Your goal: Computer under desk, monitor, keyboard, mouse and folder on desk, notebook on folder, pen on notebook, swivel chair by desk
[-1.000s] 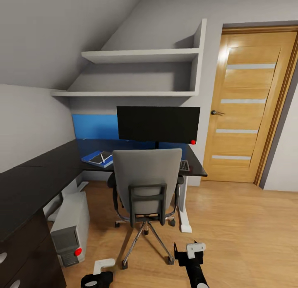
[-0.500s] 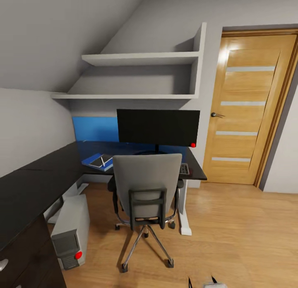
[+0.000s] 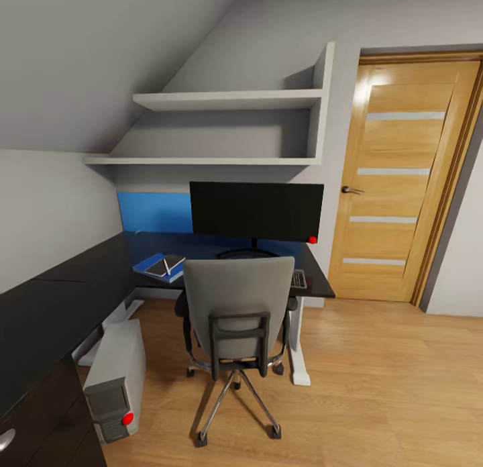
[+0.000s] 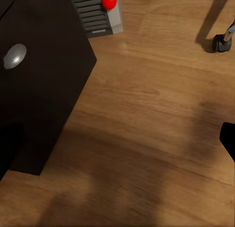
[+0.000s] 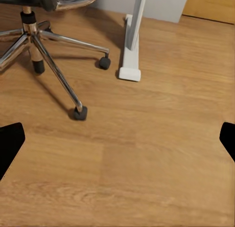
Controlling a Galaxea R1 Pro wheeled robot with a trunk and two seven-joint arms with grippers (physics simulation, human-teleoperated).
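The black monitor point(image 3: 255, 211) stands on the black L-shaped desk point(image 3: 80, 272). Left of it lies the blue folder point(image 3: 149, 262), with the dark notebook point(image 3: 159, 268) and the white pen point(image 3: 166, 258) on top. The grey swivel chair point(image 3: 238, 299) sits pushed up to the desk, its back toward me. One end of the keyboard point(image 3: 298, 279) peeks out past the chair back. The mouse is out of view. The silver computer point(image 3: 115, 376) stands on the floor under the desk. My left gripper point(image 4: 117, 146) and right gripper point(image 5: 117, 141) both hang open over bare floor.
A wooden door point(image 3: 402, 178) is shut at the right. Two grey wall shelves point(image 3: 228, 99) hang above the desk. A desk drawer front with a silver knob point(image 4: 14, 56) is close to my left gripper. The chair's chrome base point(image 5: 49, 46) and a white desk leg point(image 5: 132, 41) lie ahead of the right gripper.
The head view has tilted upward, so the whole picture has shifted down. Both grippers have dropped out of its lower edge. The desk, chair and computer have not moved.
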